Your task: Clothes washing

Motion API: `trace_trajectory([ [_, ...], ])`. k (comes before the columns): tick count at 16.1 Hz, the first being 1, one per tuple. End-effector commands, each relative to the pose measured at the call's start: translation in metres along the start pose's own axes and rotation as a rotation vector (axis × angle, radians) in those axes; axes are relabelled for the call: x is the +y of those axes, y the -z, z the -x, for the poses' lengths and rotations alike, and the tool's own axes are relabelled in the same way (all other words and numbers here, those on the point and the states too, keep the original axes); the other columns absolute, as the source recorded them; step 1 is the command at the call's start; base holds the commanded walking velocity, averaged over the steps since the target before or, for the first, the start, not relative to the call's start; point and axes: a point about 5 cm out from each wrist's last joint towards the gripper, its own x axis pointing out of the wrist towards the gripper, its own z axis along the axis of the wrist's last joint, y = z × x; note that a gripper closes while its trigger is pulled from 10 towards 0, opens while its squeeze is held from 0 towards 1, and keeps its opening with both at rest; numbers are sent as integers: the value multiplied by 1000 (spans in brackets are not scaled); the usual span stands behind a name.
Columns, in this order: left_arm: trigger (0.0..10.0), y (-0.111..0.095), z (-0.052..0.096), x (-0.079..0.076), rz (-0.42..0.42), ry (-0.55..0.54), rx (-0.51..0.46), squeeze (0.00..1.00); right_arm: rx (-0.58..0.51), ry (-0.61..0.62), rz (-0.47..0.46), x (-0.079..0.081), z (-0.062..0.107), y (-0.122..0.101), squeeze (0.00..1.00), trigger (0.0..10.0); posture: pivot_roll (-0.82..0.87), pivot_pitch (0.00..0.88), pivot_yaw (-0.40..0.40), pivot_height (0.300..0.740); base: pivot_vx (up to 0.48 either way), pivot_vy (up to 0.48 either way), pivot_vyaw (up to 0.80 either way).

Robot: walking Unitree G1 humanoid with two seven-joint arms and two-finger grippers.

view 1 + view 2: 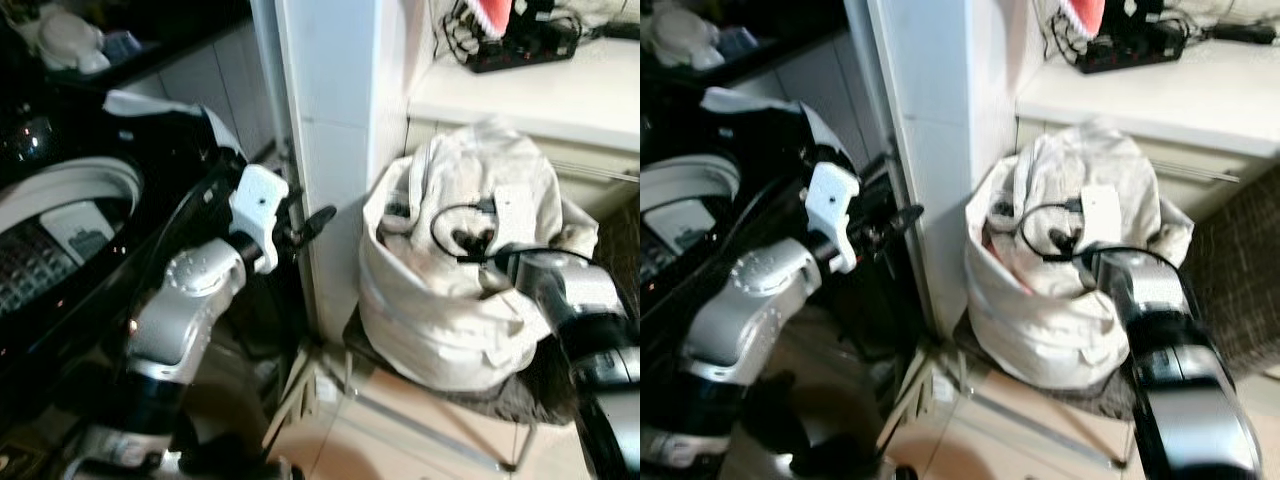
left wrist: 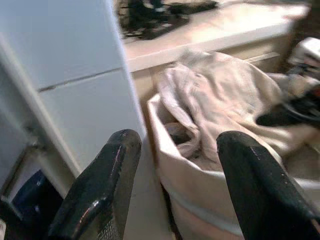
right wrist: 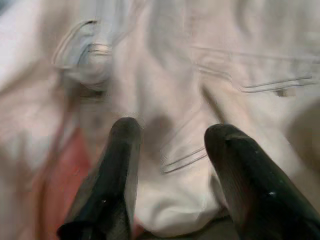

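Washing machine (image 1: pixel 60 230) at robot's left, pillar (image 1: pixel 330 130) just right of it. Laundry bag (image 1: pixel 450 330) on chair right of pillar, touching it, below front edge of counter (image 1: pixel 540 95). Clothes (image 1: pixel 480 190) piled in bag. Power strip (image 1: pixel 520 45) on counter near its back edge. Right gripper (image 3: pixel 167 150) over clothes in bag; left gripper (image 2: pixel 175 170) raised between machine and pillar.

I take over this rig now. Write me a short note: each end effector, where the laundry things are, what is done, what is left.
Right end effector: open, fingers down in the cream clothes, nothing gripped yet.
Left end effector: open, held up beside the white pillar, pointing toward the laundry bag.
Bag sits full on a chair by the pillar, below the counter. Washing machine is on the robot's left.
Done: reach into the bag. Left: grip a garment, carry it to the machine.
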Motion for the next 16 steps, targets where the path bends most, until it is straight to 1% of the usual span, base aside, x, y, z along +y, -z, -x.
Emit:
trace_trajectory([
  [1,10000,-9,2,1,-17,31,-8,0,-35,6,2,0,-2,-7,1000,10000,58,0,139,740,0,0,0],
  [2,10000,-12,12,2,-22,62,13,0,-24,29,31,-8,-5,0,1000,10000,99,0,153,740,0,0,0],
  [3,10000,-13,14,2,-23,68,17,0,-25,31,38,-9,-6,1,1000,10000,99,0,153,740,0,0,0],
  [6,10000,-17,25,2,-23,71,38,0,-27,37,28,-14,-8,9,1000,10000,165,0,169,740,0,0,0],
  [8,10000,-20,32,4,-11,31,34,0,-15,61,56,-19,-7,13,1000,10000,187,0,173,740,0,0,0],
  [9,10000,-23,36,5,-11,18,33,0,-19,62,74,-20,-8,12,1000,10000,201,0,171,740,0,0,0],
  [10,10000,-28,41,6,-2,2,31,0,-31,70,104,-22,-7,6,1000,10000,221,0,162,740,0,0,0],
  [12,10000,-34,48,7,20,-23,18,0,-44,77,122,-25,-6,-3,1000,10000,220,0,152,740,0,0,0],
  [13,10000,-35,53,8,29,-51,8,0,-50,76,130,-26,-5,-7,1000,10000,195,18,126,740,0,0,0],
  [14,10000,-33,55,9,30,-71,13,0,-53,73,141,-25,-5,-9,1000,10000,189,20,118,740,0,0,0],
  [15,10000,-25,59,9,27,-113,37,0,-47,61,179,-26,-4,-12,1000,10000,166,35,73,740,0,0,0],
  [16,10000,-23,64,6,40,-133,46,0,-36,56,198,-28,-4,-13,1000,10000,160,47,40,740,0,0,0],
])
